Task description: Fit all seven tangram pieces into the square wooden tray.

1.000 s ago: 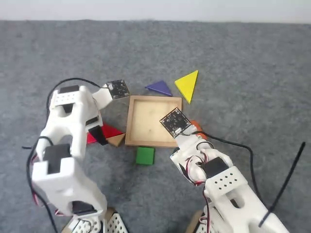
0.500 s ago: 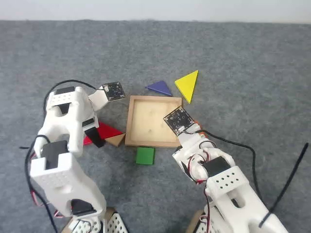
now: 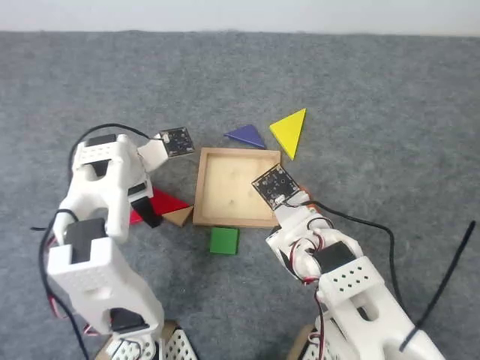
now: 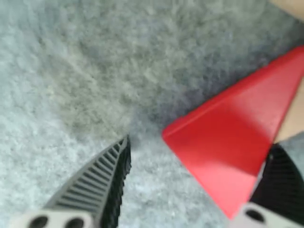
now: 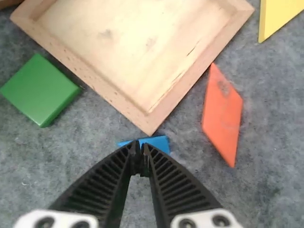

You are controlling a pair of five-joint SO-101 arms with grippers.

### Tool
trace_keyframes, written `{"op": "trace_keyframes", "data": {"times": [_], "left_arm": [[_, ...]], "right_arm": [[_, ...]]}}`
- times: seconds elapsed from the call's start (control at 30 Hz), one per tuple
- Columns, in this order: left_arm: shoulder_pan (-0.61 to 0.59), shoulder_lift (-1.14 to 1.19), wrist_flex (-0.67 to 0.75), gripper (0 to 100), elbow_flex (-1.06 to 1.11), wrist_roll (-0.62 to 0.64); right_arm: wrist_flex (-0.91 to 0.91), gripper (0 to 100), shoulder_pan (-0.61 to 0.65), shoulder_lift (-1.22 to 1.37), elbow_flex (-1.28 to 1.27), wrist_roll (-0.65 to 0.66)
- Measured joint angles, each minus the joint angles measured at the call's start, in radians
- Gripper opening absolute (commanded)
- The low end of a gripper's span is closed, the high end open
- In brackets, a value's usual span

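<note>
Lying on the grey, nubby carpet [image 3: 375, 97], the square tray [image 3: 229, 184] was pale raw wood with a low raised rim and a faintly stained floor [image 5: 128, 42]. Every piece in view lay outside its walls. Each was a flat, painted wooden shape with crisp edges.

Beyond the tray's far side lay a purple triangle [image 3: 244, 136] and a larger yellow triangle [image 3: 290, 131]. A green square [image 3: 224, 241] sat just beside the tray's near wall. A glossy red triangle [image 3: 166, 202] and a small tan triangle [image 3: 180, 217] lay close against the tray's side toward the left arm. Off the opposite side lay an orange parallelogram [image 5: 222, 114], and a small blue piece [image 5: 152, 142] sat near the tray's corner there.

The left gripper [image 4: 199, 147] had its ribbed fingers spread wide, one corner of the red triangle between them. The right gripper [image 5: 140, 154] had its fingers pressed together, tips at the blue piece's edge.
</note>
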State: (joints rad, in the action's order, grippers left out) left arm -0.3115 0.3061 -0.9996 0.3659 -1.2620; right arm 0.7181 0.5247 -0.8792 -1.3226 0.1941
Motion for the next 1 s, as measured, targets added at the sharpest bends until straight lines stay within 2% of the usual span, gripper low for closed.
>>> {"op": "trace_keyframes", "data": {"times": [0.17, 0.33, 0.57, 1.0], "left_arm": [[0.057, -0.063, 0.048, 40, 0.066, -0.002], [0.063, -0.075, 0.100, 40, 0.084, -0.037], [-0.002, -0.068, 0.112, 40, 0.084, -0.135], [-0.002, -0.054, 0.104, 40, 0.075, -0.146]], "right_arm": [[0.000, 0.6, 0.002, 0.000, 0.000, 0.000], [0.000, 0.6, 0.002, 0.000, 0.000, 0.000], [0.000, 0.6, 0.002, 0.000, 0.000, 0.000], [0.000, 0.6, 0.002, 0.000, 0.000, 0.000]]}}
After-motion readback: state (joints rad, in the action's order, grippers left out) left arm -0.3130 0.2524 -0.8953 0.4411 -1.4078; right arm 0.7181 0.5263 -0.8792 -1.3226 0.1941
